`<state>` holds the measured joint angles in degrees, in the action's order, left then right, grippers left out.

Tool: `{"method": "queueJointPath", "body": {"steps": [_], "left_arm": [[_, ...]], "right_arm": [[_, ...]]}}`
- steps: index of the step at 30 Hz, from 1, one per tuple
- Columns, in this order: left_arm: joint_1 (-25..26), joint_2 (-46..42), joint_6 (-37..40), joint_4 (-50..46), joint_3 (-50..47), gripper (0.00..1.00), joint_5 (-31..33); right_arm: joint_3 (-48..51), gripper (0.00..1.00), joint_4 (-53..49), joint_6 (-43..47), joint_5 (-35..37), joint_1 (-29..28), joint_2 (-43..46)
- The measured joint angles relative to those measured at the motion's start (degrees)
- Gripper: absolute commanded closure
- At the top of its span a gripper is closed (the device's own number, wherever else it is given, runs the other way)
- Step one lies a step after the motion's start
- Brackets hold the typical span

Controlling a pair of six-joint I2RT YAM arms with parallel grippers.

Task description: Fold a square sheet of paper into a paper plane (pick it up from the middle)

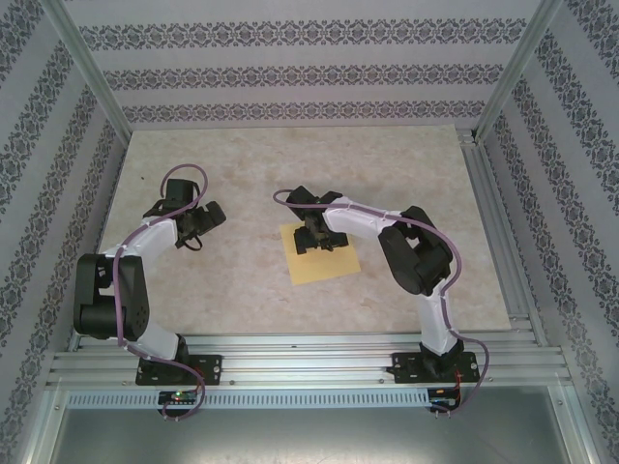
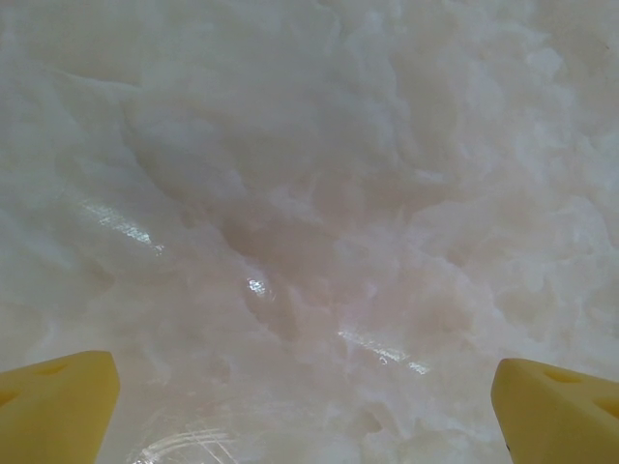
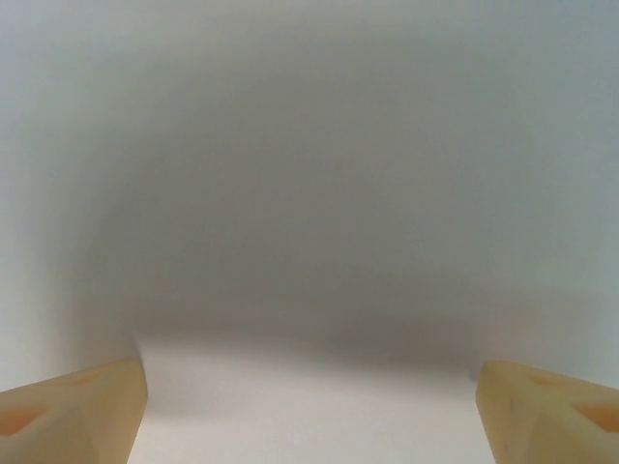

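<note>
Square sheet of thin yellow paper (image 1: 327, 266): you will find it flat on the beige marbled tabletop (image 1: 242, 164), near the middle, ahead of the right arm's base and well apart from the left arm.

Orientation: it is square, so no long axis to note. It sits turned a little out of line with the table edges. The near edge climbs toward the right in the top view, and the near-left corner points toward the arm bases.

Look: plain, even yellow. No crease or fold shows on the part you can see. The near half lies bare; the far half is covered from above by the right arm's wrist.

Right black two-finger gripper (image 1: 315, 240): it hangs over the far half of the sheet. In its wrist view the gripper (image 3: 309, 391) has pale fingertips (image 3: 92, 406) spread wide, with nothing between them. The surface below is close and too blurred to read. Whether the tips touch the paper, you cannot tell.

Left black two-finger gripper (image 1: 203, 220): it is off to the sheet's left, over bare table. Its wrist view shows the gripper (image 2: 305, 387) with yellow fingertips (image 2: 63, 401) spread fully and holding nothing, above the mottled tabletop (image 2: 309, 193).

Farther back: bare table, then a patterned striped wall (image 1: 290, 72).
</note>
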<state>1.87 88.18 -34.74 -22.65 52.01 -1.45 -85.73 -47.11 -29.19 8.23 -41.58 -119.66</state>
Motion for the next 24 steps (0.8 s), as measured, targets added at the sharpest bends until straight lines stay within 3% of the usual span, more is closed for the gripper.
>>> {"method": "queueJointPath", "body": {"steps": [18,21,24], "left_arm": [[0.0,0.0,0.87,0.0,0.0,0.0,-1.29],[0.0,0.0,1.01,0.0,0.0,0.0,-1.33],[0.0,0.0,1.03,0.0,0.0,0.0,-1.7]], "right_arm": [[2.47,0.24,3.82,0.37,-2.58,0.85,0.5],[2.51,0.3,4.0,0.22,-2.54,0.87,0.68],[2.69,0.42,4.42,-0.04,-2.4,0.87,1.03]]}}
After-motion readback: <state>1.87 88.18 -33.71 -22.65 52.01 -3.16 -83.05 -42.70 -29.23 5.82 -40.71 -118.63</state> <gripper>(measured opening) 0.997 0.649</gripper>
